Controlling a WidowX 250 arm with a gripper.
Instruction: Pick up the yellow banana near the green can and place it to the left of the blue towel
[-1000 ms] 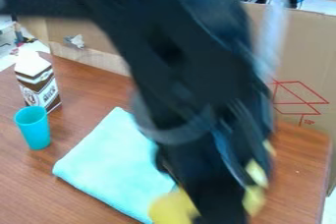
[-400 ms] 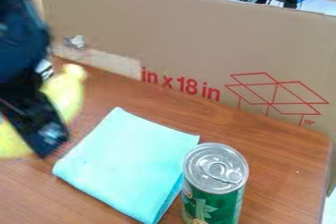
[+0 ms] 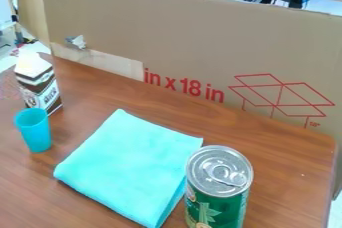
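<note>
A folded turquoise cloth point(image 3: 130, 167) lies flat near the middle of the table. Close against its right corner, a green can point(image 3: 217, 192) with a silver pull-tab lid stands upright. Over on the left is an upright turquoise cup point(image 3: 35, 131), open at the top. Just behind the cup stands a brown and white milk carton point(image 3: 39, 83).
The brown wooden table point(image 3: 280, 172) has its right edge at the far right. A tall cardboard panel point(image 3: 180, 37) with red print runs along the back edge. Behind it are cables and equipment on another surface.
The arm and gripper swept left across the view and out of it, and a yellow object beside the gripper went too. The can, then the cup and carton, were uncovered; the cloth stayed put.
</note>
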